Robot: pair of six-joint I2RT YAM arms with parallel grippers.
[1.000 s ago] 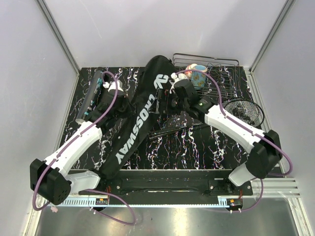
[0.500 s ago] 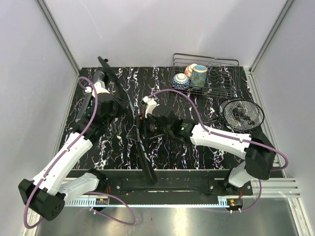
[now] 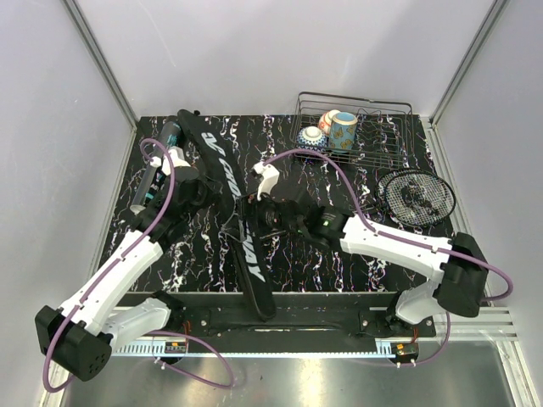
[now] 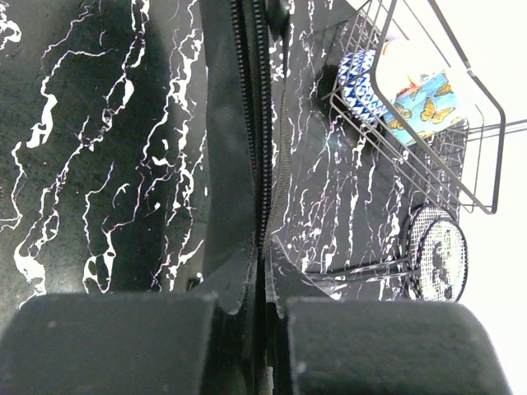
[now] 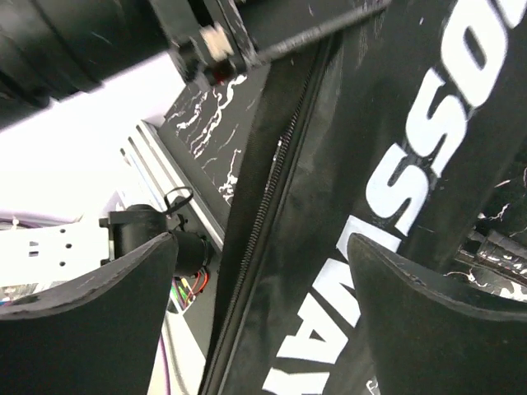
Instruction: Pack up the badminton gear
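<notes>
Blk marbled tabletop w/ 3 pale-grey walls.

This is a robotics lab cell, not a home or a shop. Plain white panels close the table in on three sides, held at the back corners by bare aluminium posts. The tabletop is a black sheet with white marbling. The left arm and the right arm, both white and black, are bolted at the near edge by a slotted rail. Purple cables loop along them, and brushed sheet metal lies in front.
</notes>
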